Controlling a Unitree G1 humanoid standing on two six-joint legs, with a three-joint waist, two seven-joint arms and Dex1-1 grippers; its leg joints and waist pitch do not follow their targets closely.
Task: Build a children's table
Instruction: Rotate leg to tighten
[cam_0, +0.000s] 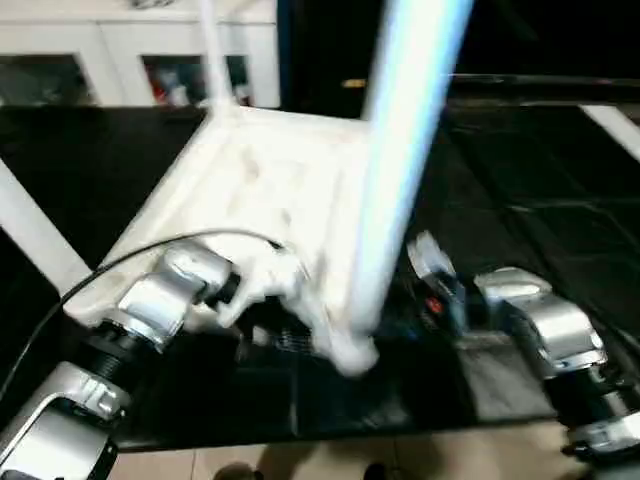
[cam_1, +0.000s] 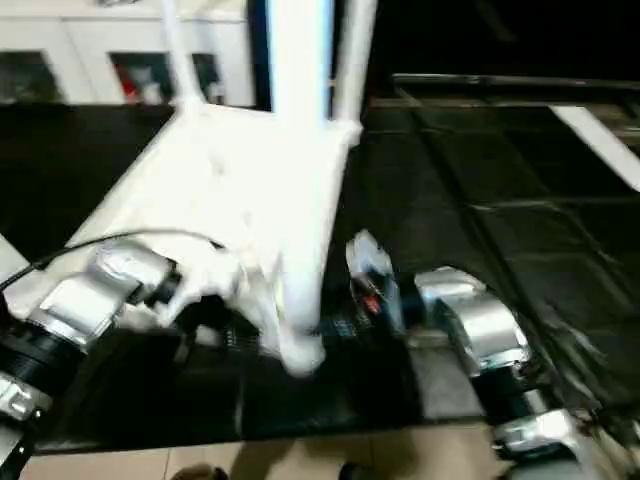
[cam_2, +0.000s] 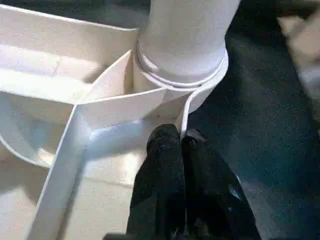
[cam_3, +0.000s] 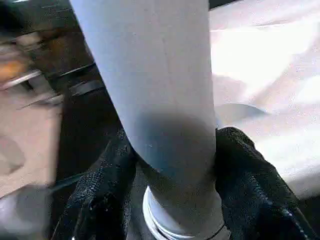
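Note:
The white table top (cam_0: 270, 190) lies upside down on a black work surface, ribbed side up. A long white leg (cam_0: 400, 150) stands upright in the round socket (cam_0: 350, 350) of the corner nearest me. Other legs rise at the far corners (cam_1: 175, 50) (cam_1: 355, 60), and one (cam_0: 35, 235) slants at the left. My left gripper (cam_2: 181, 137) is shut on the top's thin rim wall right beside that near socket. My right gripper (cam_3: 172, 150) is closed around the near leg just above the socket, one black finger (cam_3: 100, 185) pressed to each side.
A white glass-door cabinet (cam_0: 100, 60) stands behind the work surface. A white bar (cam_0: 615, 125) lies at the far right. A black cable (cam_0: 130, 255) arcs over my left forearm. The surface's front edge (cam_0: 300, 435) runs on the near side of my wrists, with tan floor below.

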